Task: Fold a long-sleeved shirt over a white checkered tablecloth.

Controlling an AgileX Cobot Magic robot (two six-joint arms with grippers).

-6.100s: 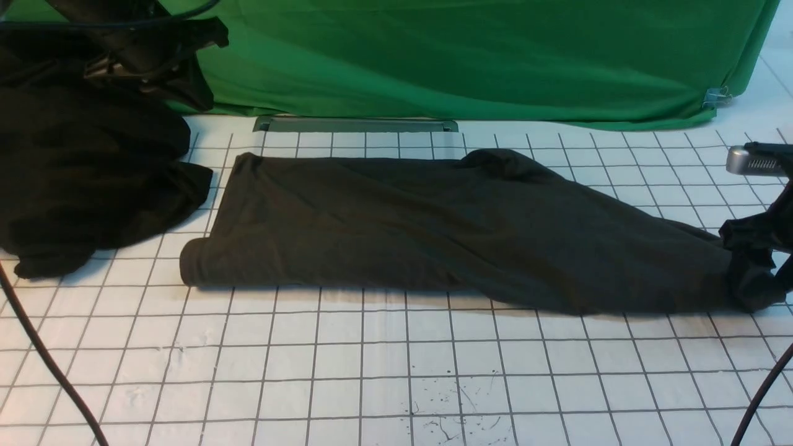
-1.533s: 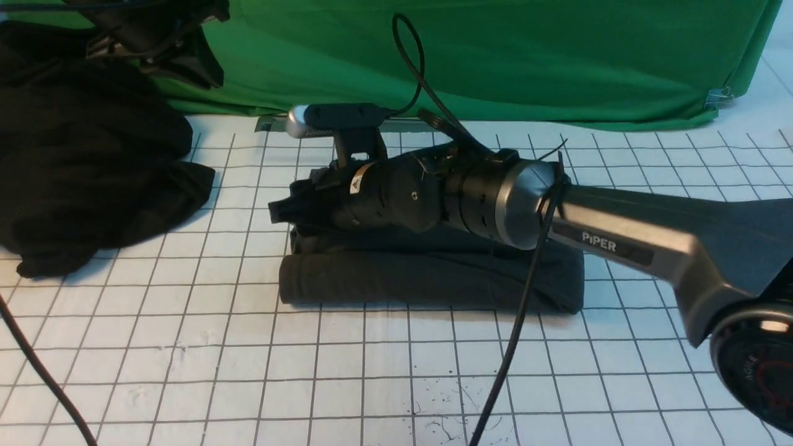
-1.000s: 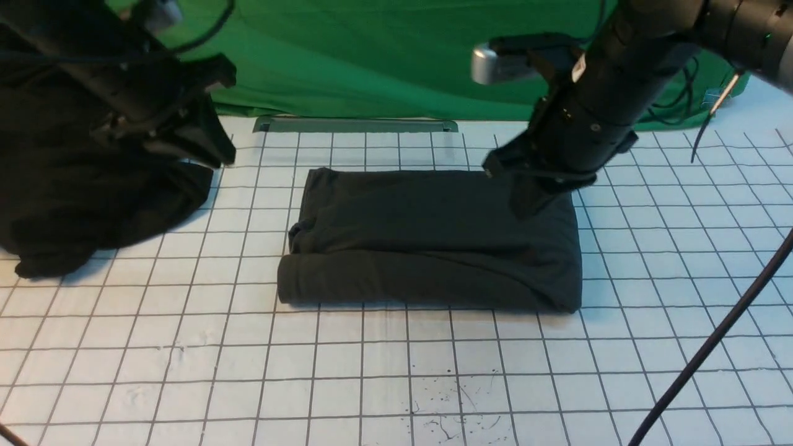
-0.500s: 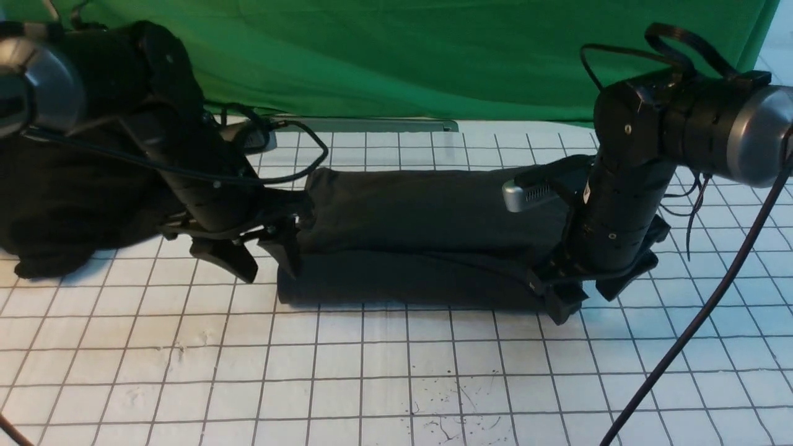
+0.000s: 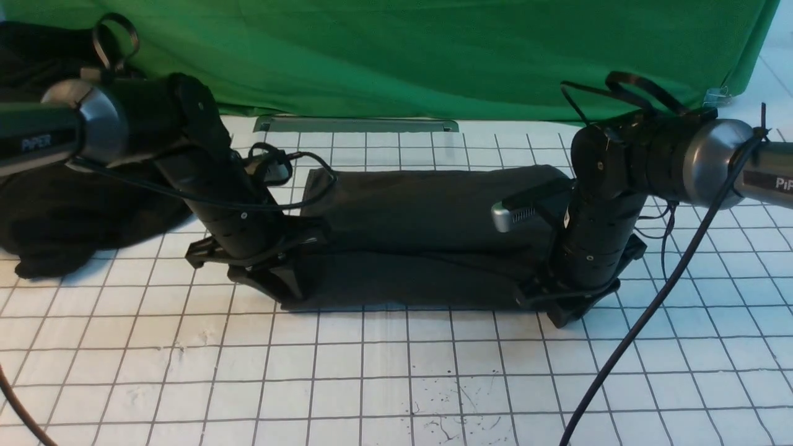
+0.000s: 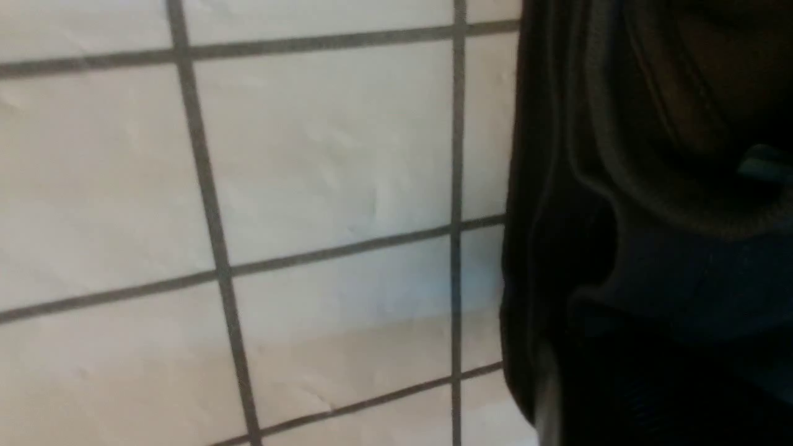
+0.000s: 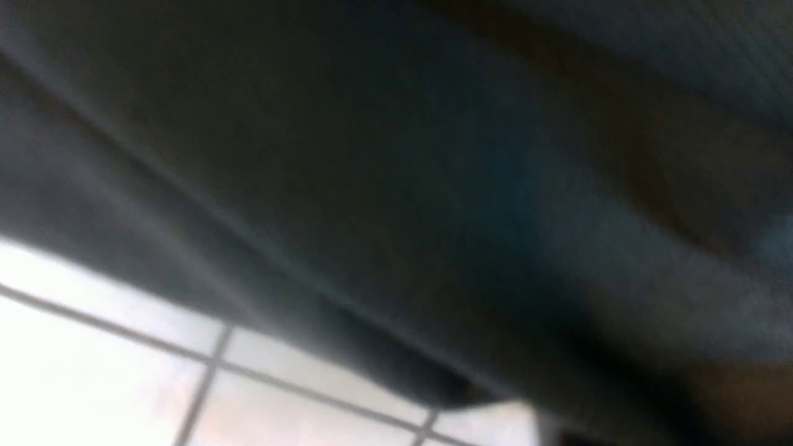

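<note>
The long-sleeved shirt (image 5: 427,210) lies folded into a dark rectangle on the white checkered tablecloth (image 5: 372,371). My left gripper (image 5: 286,286) is down at the shirt's near left corner, its jaws closing on the cloth edge. At the near right corner my right gripper (image 5: 560,310) is pressed low, closing on the fabric there. In the left wrist view, folded layers of the shirt (image 6: 650,248) fill one side beside the tablecloth (image 6: 322,155). The right wrist view is nearly all blurred shirt (image 7: 396,155), with a strip of tablecloth (image 7: 93,384). Both sets of fingertips are visible in the front view.
A blacker heap of plain cloth (image 5: 74,210) lies at the far left behind my left arm. Bright green cloth (image 5: 433,56) hangs along the back, with a grey metal strip (image 5: 356,124) below it. A black cable (image 5: 626,347) trails from the right arm.
Since half a second ago both grippers, then open beside the shirt's ends, have moved in onto its near corners and are closing. Earlier the shirt was a long strip; it is now folded shorter.
</note>
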